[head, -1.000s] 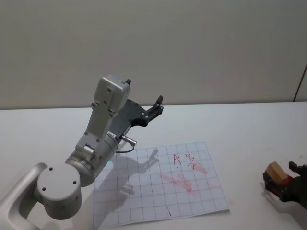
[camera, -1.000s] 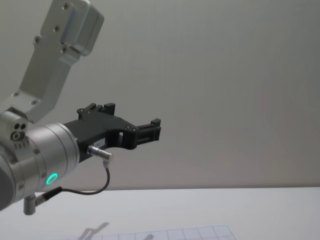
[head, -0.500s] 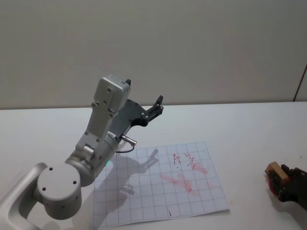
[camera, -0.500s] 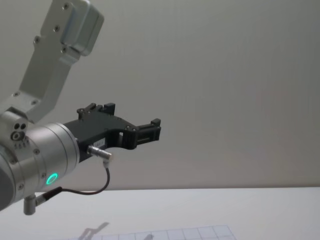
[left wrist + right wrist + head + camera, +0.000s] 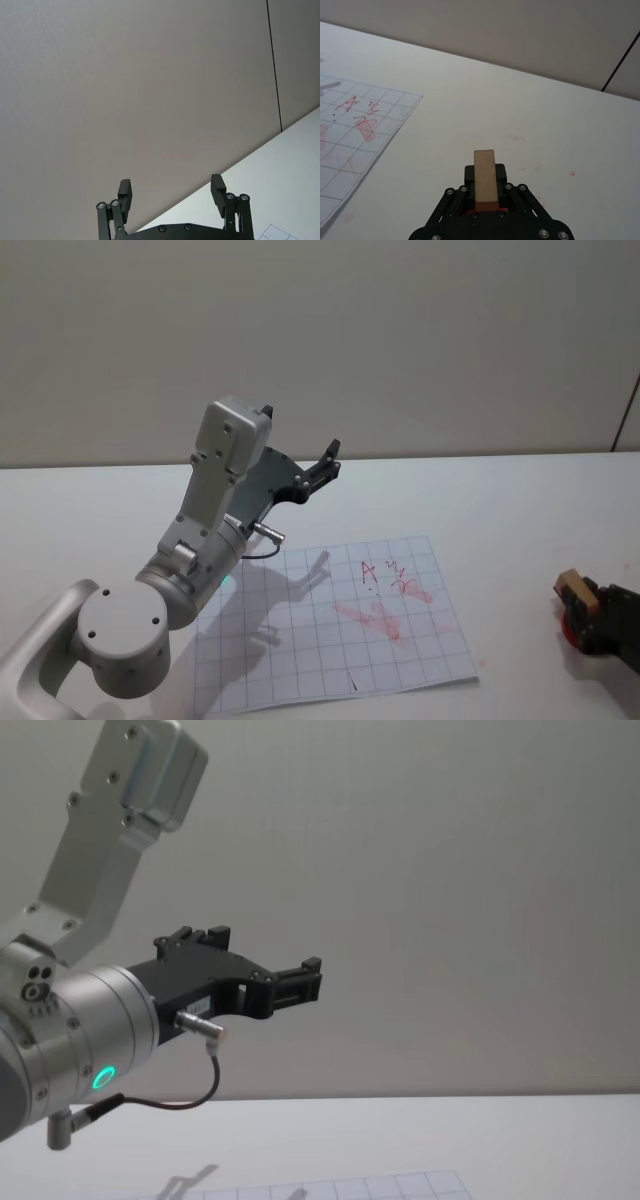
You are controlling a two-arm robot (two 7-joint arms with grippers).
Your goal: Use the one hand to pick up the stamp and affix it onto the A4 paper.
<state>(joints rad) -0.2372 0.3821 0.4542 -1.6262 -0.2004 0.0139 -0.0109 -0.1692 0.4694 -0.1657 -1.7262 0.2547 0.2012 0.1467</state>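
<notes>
Overhead, the right gripper [image 5: 588, 612] was clamped on the wooden stamp [image 5: 573, 589], right of the gridded paper [image 5: 300, 660] and well apart from it; the left gripper [image 5: 326, 462] hung raised over the table [image 5: 500, 510]. Left wrist view — its fingers [image 5: 125, 192] stood wide apart, holding nothing. Right wrist view — the stamp stood upright between the closed fingers.
</notes>
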